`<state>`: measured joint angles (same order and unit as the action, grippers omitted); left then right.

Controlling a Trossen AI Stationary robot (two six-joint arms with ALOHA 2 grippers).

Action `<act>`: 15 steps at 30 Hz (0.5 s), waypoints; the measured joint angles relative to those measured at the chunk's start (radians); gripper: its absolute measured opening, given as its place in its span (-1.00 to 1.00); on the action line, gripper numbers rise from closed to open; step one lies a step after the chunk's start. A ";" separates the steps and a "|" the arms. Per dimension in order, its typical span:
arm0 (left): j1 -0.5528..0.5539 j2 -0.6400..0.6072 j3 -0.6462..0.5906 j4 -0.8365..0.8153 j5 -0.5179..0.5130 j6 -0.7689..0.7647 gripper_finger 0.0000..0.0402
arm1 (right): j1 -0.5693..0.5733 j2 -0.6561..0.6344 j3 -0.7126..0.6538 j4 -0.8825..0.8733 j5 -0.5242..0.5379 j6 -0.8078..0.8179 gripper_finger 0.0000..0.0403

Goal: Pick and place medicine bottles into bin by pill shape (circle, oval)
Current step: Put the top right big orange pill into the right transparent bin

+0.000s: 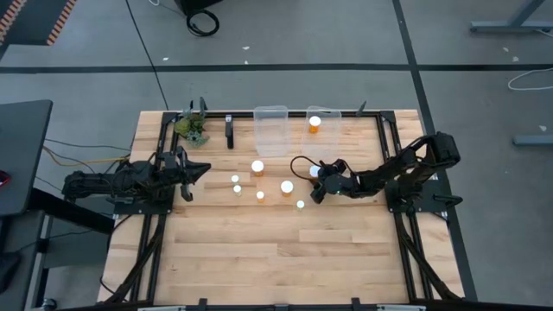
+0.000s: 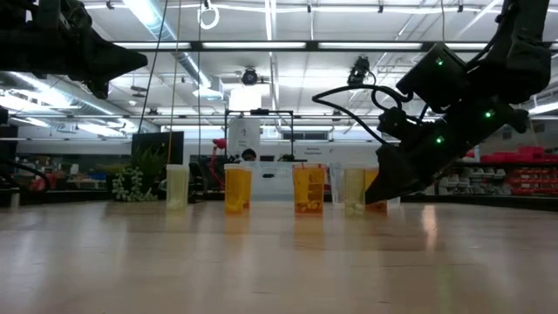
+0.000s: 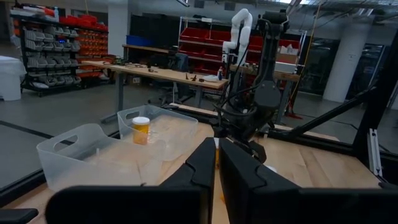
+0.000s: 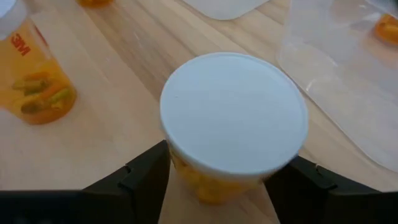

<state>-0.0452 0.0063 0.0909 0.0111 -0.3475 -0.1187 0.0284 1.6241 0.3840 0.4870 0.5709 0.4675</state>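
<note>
Several amber medicine bottles with white caps stand upright on the wooden table (image 1: 259, 250), among them a wide one (image 1: 257, 166), another (image 1: 287, 186) and a small one (image 1: 301, 204). One more bottle (image 1: 314, 123) stands in the right clear bin (image 1: 327, 136). My right gripper (image 4: 221, 180) is open, slanting down, with its fingers on either side of a wide bottle (image 4: 233, 112) that stands on the table near the bins. My left gripper (image 3: 216, 163) is shut and empty, held level at the table's left side (image 1: 197, 170). My right gripper has one finger (image 4: 146, 177) on each side of the bottle's amber body (image 4: 211, 186), below the white cap. The cap hides both spots, so I cannot tell whether the fingers touch. The bottle stands upright on the table.
Two clear plastic bins (image 1: 270, 130) sit side by side at the far edge. A green plant sprig (image 1: 192, 128) lies at the far left. A bottle with oval pills (image 4: 37, 81) stands close to the right gripper. The near half of the table holds nothing.
</note>
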 joint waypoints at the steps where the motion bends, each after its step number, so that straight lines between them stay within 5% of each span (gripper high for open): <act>1: 0.000 0.000 0.000 0.000 0.000 -0.001 -0.86 | 0.000 0.000 0.000 0.000 0.000 -0.002 0.28; 15: 0.000 0.000 0.000 0.000 0.000 -0.001 -0.86 | 0.000 -0.126 0.000 -0.073 0.021 -0.043 0.36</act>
<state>-0.0448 0.0059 0.0910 0.0109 -0.3477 -0.1192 0.0288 1.4982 0.3840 0.4140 0.5915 0.4241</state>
